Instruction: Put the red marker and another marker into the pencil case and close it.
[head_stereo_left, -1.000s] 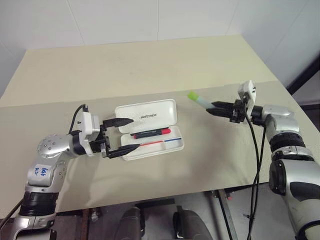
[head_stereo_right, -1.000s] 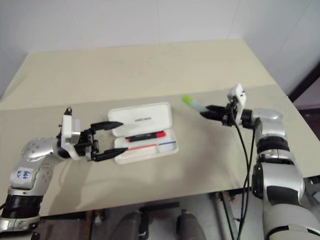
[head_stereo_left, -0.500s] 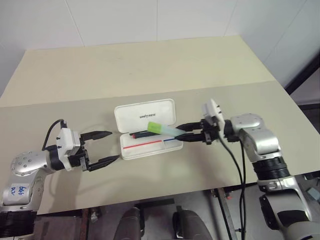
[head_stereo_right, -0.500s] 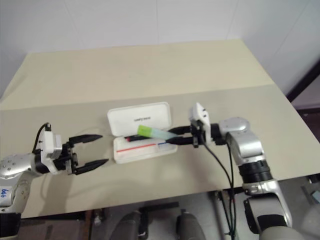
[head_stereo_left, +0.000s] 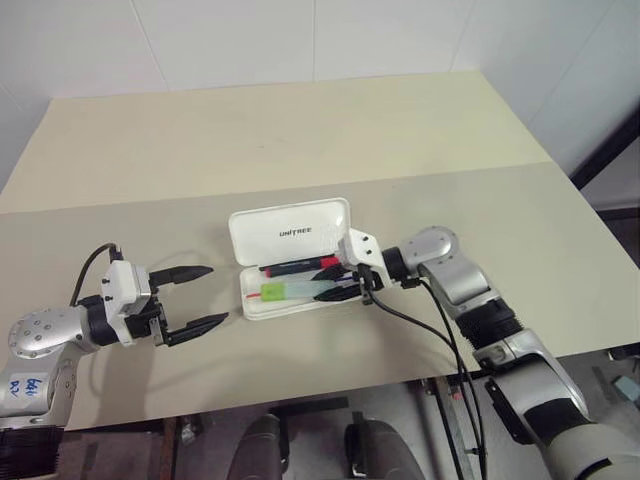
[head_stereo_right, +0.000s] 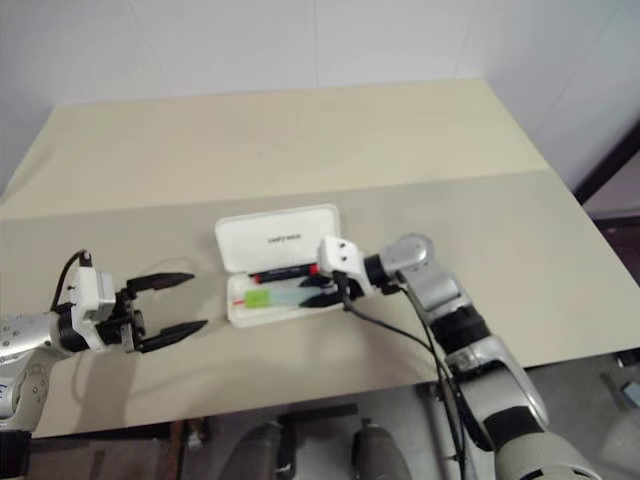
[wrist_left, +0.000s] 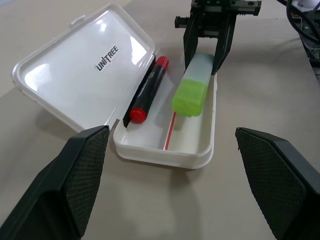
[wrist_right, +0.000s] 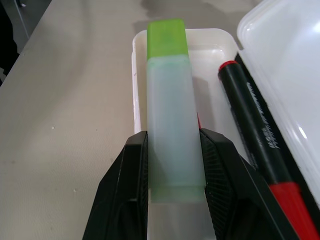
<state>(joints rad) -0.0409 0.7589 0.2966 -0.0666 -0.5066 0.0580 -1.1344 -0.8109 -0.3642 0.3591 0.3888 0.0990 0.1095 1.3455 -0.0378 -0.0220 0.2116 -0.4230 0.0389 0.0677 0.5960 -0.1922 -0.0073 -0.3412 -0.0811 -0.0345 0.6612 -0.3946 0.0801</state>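
The white pencil case (head_stereo_left: 290, 231) lies open in the middle of the table, lid tipped back. The red marker (head_stereo_left: 300, 266) rests in its tray along the hinge side. My right gripper (head_stereo_left: 345, 284) is shut on the pale body of the other marker, a green-capped highlighter (head_stereo_left: 288, 290), which it holds low over the tray's front half, cap pointing left; whether it touches the tray floor I cannot tell. My left gripper (head_stereo_left: 196, 298) stands open on the case's left, apart from it. The right wrist view shows both fingers (wrist_right: 125, 190) clamping the highlighter (wrist_right: 172, 130).
The beige table (head_stereo_left: 300, 140) stretches far behind the case and to both sides. A seam (head_stereo_left: 470, 172) runs across the table behind the case. The table's front edge (head_stereo_left: 300, 395) lies close below the grippers. Black cables (head_stereo_left: 440, 340) hang from my right wrist.
My right gripper has carried the green highlighter left and down, from off the case's right side to over the tray. My left gripper has drawn back left from the case's end, still open.
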